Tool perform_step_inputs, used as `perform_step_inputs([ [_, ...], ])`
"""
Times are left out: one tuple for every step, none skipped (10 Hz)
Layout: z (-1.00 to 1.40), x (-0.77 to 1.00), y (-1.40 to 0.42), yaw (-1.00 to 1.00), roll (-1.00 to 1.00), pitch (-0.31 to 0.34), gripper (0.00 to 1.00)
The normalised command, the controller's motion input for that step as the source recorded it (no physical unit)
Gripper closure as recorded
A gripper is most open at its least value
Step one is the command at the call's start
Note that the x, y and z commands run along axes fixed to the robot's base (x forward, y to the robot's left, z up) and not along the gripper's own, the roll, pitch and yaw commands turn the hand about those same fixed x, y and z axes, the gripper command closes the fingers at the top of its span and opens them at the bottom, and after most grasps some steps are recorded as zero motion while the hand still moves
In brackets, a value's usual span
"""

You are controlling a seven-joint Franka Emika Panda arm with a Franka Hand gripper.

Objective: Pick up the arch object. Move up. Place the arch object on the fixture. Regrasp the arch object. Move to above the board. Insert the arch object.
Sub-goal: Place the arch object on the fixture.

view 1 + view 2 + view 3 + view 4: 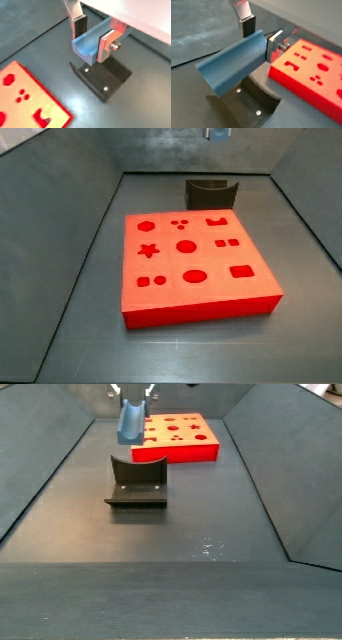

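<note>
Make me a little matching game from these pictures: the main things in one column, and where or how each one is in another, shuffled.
Things:
1. arch object
2. fixture
3. board
4. gripper

Descriptions:
A. bright red, lying flat on the floor, shaped recesses on top
B. dark, standing on the floor below the held piece, notch in its top edge
C. blue-grey, held up off the floor
D. silver fingers closed on the blue-grey piece, above the dark bracket

Pairs: 1-C, 2-B, 3-A, 4-D
</note>
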Motion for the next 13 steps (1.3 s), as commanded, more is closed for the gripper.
perform_step_inputs([
  [0.05, 0.01, 0.02, -0.12, -1.0, 0.028, 1.0],
  [0.02, 0.03, 0.03, -0.13, -1.0, 0.032, 1.0],
  [0.01, 0.04, 0.04, -0.14, -1.0, 0.036, 1.0],
  [0.0, 0.05, 0.04, -0.14, -1.0, 0.039, 1.0],
  [0.0, 0.06, 0.04, -0.13, -0.77, 0.027, 1.0],
  [-0.01, 0.06, 0.04, -0.12, -0.66, 0.021, 1.0],
  [-0.01, 0.06, 0.04, -0.1, -0.43, 0.016, 1.0],
  [0.0, 0.06, 0.03, -0.09, -0.29, 0.012, 1.0],
  [-1.0, 0.12, 0.13, -0.09, -1.0, 0.229, 1.0],
  [-1.0, 0.12, 0.13, -0.1, -1.0, 0.225, 1.0],
  [-1.0, 0.14, 0.14, -0.15, -1.0, 0.243, 1.0],
  [-1.0, 0.15, 0.13, -0.2, -0.95, 0.238, 1.0],
  [-1.0, 0.15, 0.14, -0.22, -0.79, 0.179, 1.0],
])
